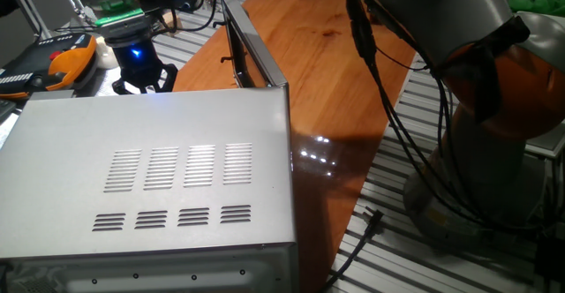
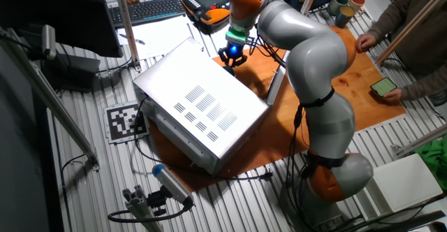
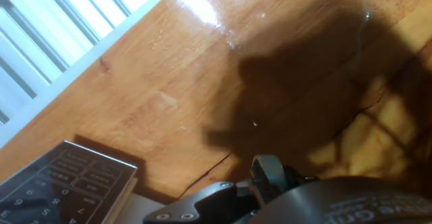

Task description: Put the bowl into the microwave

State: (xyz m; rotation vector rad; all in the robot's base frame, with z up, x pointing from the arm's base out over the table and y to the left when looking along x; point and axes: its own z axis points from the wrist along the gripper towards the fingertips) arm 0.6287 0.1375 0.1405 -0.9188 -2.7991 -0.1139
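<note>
Pincer (image 2: pixel 231 56) pointing down — behind microwave (image 1: pixel 159 178), door open

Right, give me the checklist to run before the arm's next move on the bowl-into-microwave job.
1. Door open: ok. The door stands swung out from the microwave in both fixed views.
2. Bowl held: cannot tell. No view clearly shows the bowl.
3. Gripper near the opening: ok. The gripper hangs at the microwave's front side, and the hand view shows the keypad close by.
4. Microwave's inside free: cannot tell. No camera looks inside.
5. Path over the table: ok. The hand view shows bare wood on the table ahead.
</note>
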